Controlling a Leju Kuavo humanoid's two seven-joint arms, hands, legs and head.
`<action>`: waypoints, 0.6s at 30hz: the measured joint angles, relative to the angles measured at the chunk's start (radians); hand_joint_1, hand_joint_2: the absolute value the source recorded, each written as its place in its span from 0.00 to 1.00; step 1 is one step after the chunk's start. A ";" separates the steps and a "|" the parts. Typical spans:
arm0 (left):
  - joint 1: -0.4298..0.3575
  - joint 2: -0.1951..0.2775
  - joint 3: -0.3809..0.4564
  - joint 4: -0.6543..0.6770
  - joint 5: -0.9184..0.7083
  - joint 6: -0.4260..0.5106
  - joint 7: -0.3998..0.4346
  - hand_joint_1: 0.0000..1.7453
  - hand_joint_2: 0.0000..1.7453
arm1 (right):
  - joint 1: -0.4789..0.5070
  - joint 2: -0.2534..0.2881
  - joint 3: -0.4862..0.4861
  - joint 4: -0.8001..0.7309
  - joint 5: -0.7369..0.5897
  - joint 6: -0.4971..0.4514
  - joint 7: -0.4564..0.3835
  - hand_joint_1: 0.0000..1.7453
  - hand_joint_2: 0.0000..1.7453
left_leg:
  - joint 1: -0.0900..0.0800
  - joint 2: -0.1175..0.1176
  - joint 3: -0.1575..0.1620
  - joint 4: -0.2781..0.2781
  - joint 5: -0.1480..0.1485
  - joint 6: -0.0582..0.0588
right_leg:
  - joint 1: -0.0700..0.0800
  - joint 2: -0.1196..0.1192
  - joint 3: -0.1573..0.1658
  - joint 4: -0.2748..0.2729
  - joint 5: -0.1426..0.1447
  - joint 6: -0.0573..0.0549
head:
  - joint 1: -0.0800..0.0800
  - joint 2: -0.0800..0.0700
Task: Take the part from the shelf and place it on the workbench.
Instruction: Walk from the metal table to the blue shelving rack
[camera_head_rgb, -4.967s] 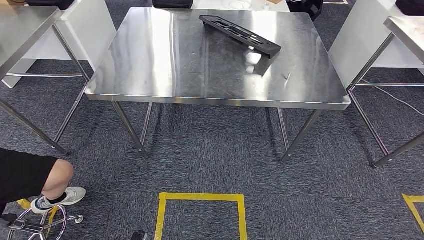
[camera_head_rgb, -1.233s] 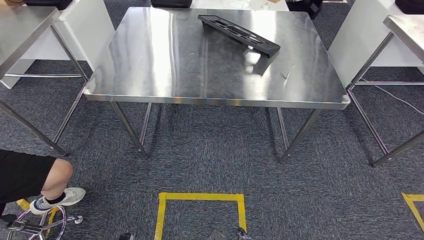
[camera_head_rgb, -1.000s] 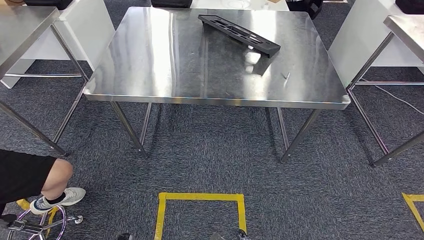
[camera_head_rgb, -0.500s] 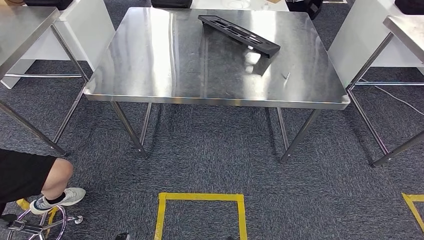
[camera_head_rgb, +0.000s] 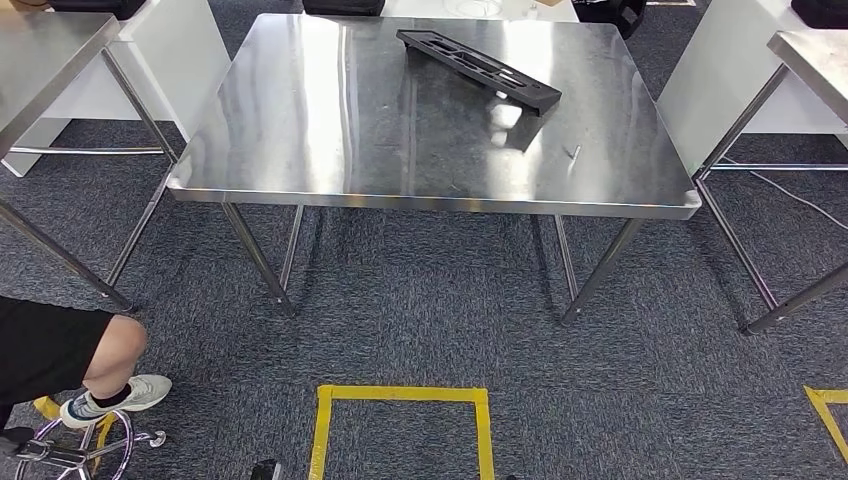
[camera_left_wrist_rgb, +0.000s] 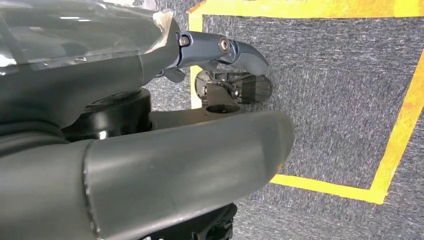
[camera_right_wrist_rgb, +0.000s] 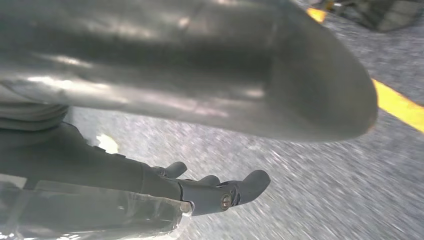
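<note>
A long black plastic part (camera_head_rgb: 480, 68) with cut-out slots lies slantwise near the back edge of the steel workbench (camera_head_rgb: 330, 130), just right of centre, in front of me in the head view. My left hand (camera_left_wrist_rgb: 150, 125) hangs over the carpet, its thick thumb (camera_left_wrist_rgb: 200, 160) and dark fingers (camera_left_wrist_rgb: 225, 50) stretched apart with nothing between them. My right hand (camera_right_wrist_rgb: 190, 150) also hangs above the floor. Its thumb (camera_right_wrist_rgb: 225, 75) and fingers (camera_right_wrist_rgb: 225, 195) are spread and it holds nothing. Both hands are far below and short of the bench.
A small screw (camera_head_rgb: 573, 152) lies near the bench's right edge. More steel tables stand at left (camera_head_rgb: 40, 60) and right (camera_head_rgb: 810, 55). A seated person's leg and shoe (camera_head_rgb: 110, 375) and a stool base (camera_head_rgb: 70, 450) are at lower left. A yellow tape square (camera_head_rgb: 400, 395) marks the carpet.
The head picture sways only slightly. The black part stays where it was on the bench, and the person's foot stays still.
</note>
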 joint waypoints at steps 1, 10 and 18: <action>0.000 -0.002 -0.001 0.000 0.002 0.000 0.000 0.00 0.00 | -0.005 0.001 -0.012 0.025 0.000 0.000 -0.004 0.00 0.00 | 0.000 0.000 0.000 0.000 0.000 0.000 | 0.000 0.000 0.000 0.000 0.000 0.000 | 0.000 0.000; 0.000 -0.016 -0.002 0.001 0.011 0.006 -0.012 0.00 0.00 | -0.038 0.000 -0.085 0.174 -0.005 0.010 -0.020 0.00 0.00 | 0.000 0.000 0.000 0.000 0.000 0.000 | 0.000 0.000 0.000 0.000 0.000 0.000 | 0.000 0.000; 0.002 -0.024 0.007 0.002 0.011 0.009 -0.018 0.00 0.00 | -0.043 -0.011 -0.118 0.227 -0.008 0.017 -0.030 0.00 0.00 | 0.000 0.000 0.000 0.000 0.000 0.000 | 0.000 0.000 0.000 0.000 0.000 0.000 | 0.000 0.000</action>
